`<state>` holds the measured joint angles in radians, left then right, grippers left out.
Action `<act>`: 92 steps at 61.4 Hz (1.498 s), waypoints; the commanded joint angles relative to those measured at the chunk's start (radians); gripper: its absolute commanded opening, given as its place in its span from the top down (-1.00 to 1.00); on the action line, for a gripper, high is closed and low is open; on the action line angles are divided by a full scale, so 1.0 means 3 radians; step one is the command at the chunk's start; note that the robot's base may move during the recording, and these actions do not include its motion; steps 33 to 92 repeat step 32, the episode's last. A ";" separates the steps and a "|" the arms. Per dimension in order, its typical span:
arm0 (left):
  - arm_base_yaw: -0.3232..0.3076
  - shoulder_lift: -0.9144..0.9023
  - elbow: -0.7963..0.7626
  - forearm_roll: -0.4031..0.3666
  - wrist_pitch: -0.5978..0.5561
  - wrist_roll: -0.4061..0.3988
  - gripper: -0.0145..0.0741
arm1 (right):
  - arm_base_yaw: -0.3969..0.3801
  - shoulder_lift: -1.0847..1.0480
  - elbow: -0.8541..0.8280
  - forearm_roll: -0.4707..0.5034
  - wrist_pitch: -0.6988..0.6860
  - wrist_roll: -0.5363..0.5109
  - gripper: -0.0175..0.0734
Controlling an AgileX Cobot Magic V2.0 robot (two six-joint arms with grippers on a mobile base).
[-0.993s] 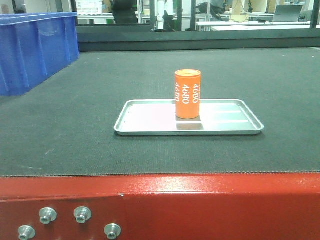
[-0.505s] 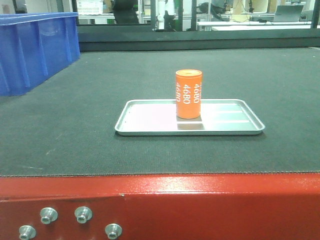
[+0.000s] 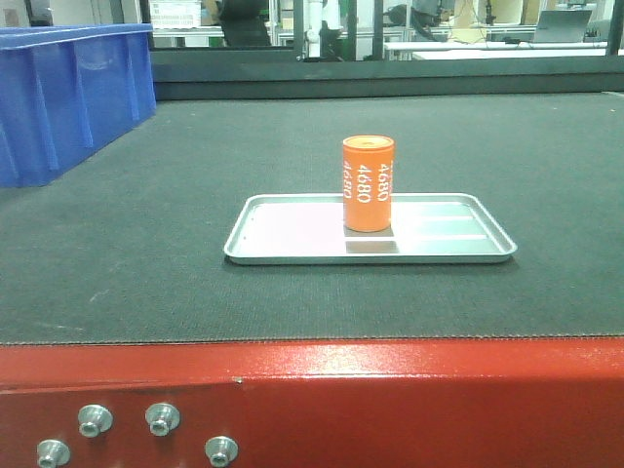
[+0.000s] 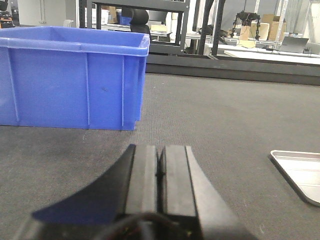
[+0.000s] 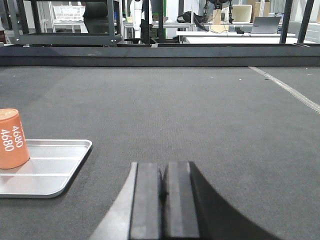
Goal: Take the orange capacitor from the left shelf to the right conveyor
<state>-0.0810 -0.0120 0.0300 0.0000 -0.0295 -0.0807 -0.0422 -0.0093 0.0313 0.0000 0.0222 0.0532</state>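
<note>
The orange capacitor (image 3: 368,182) stands upright in a shallow silver tray (image 3: 283,239) on the dark grey belt of the right conveyor (image 3: 117,263), behind its red frame (image 3: 390,400). It also shows at the left edge of the right wrist view (image 5: 12,138), on the tray (image 5: 50,170). My left gripper (image 4: 160,165) is shut and empty, low over the belt, with the tray's corner (image 4: 300,172) to its right. My right gripper (image 5: 162,187) is shut and empty, to the right of the tray. The left shelf is out of view.
A blue plastic bin (image 3: 68,97) stands on the belt at the back left, and is close ahead of the left gripper in the left wrist view (image 4: 70,80). Racks, tables and a laptop stand beyond the belt's far edge.
The front view has shifted very slightly, so the capacitor and tray sit a couple of pixels further right. Nothing on the belt has moved.
</note>
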 commanded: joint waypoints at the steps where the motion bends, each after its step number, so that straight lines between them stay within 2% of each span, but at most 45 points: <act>1: -0.0005 -0.0064 -0.0013 0.0000 -0.0279 0.0002 0.91 | -0.0014 -0.0070 0.0007 0.0000 -0.0322 -0.0005 0.49; 92: -0.0005 -0.0064 -0.0013 0.0000 -0.0279 0.0002 0.91 | -0.0014 -0.0070 0.0007 0.0000 -0.0322 -0.0005 0.49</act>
